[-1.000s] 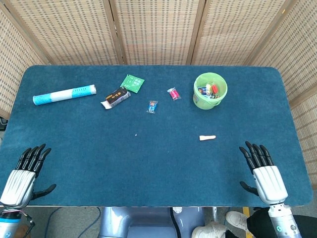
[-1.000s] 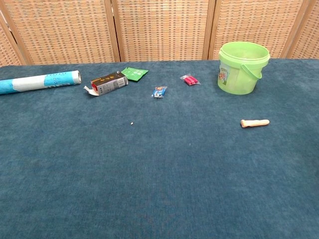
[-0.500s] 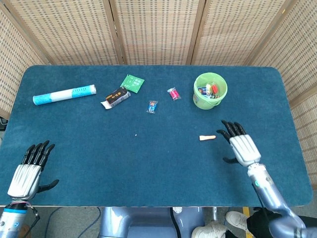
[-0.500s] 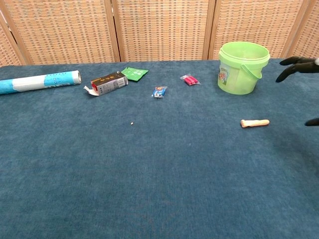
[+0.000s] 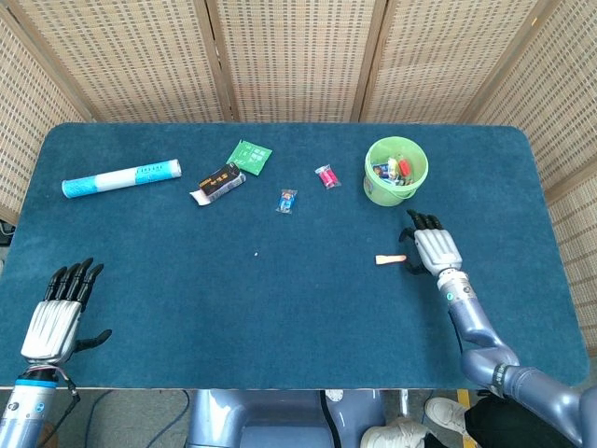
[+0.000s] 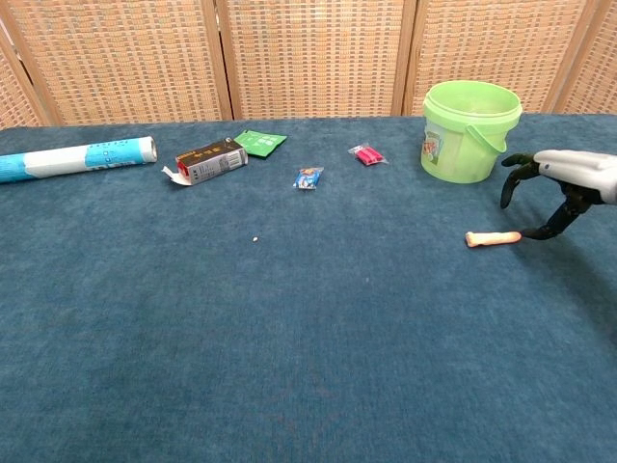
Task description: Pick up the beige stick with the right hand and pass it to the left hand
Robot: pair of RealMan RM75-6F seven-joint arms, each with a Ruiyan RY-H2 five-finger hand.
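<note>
The short beige stick (image 5: 391,259), lying just below the green plastic bucket (image 5: 396,171), is approached by the empty, spread right hand (image 5: 432,249); it should be pinched mid-length against the desk (image 5: 280,317).

On the blue felt table (image 5: 280,308): one beige stick (image 5: 390,259), one green plastic bucket (image 5: 395,172), one white-and-blue paper roll (image 5: 121,177), one dark carton (image 5: 218,181), one green packet (image 5: 249,155), two small wrapped sweets (image 5: 287,201) (image 5: 326,176), two robot hands (image 5: 436,248) (image 5: 56,319).

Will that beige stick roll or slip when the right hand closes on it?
The beige stick looks rounded and lies flat on the cloth, so it may roll if nudged sideways. It seems rigid and light. Being slim and low, it could slip from the right hand fingers.
</note>
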